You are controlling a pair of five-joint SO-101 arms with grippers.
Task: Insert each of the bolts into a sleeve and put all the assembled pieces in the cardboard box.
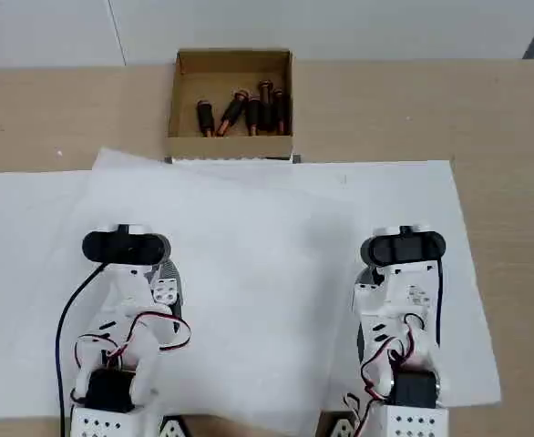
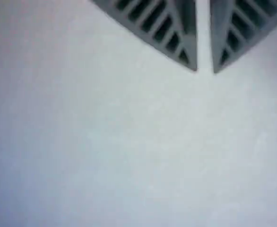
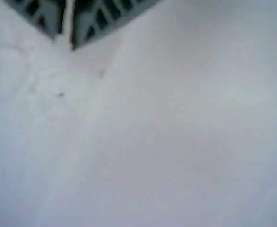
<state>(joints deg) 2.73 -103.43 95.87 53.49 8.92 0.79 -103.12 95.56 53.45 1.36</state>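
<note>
Two arms stand folded at the near edge of the worktop (image 1: pixel 504 118) in the high view: the left arm (image 1: pixel 126 309) and the right arm (image 1: pixel 402 309), side by side and well apart, both over the white paper (image 1: pixel 267 255) that covers most of the surface. At the far side, just beyond the paper's far edge and nearer the left arm's side than the right's, sits the open cardboard box (image 1: pixel 231 146). Several assembled pieces (image 1: pixel 233 111), dark with copper-coloured ends, lie close together on its floor, gathered toward the right half. In the left wrist view, the left tool (image 2: pixel 204 71) points down at bare paper; its two ribbed grey fingers (image 2: pixel 176 42) are pressed nearly together, with a thin slit between the tips, and pinch nothing. In the right wrist view, the right tool (image 3: pixel 66 42) likewise hangs over bare paper, its fingers (image 3: pixel 93 23) drawn together to a narrow slit, with nothing pinched between them; faint creases and a small speck mark the paper near the tips.
</note>
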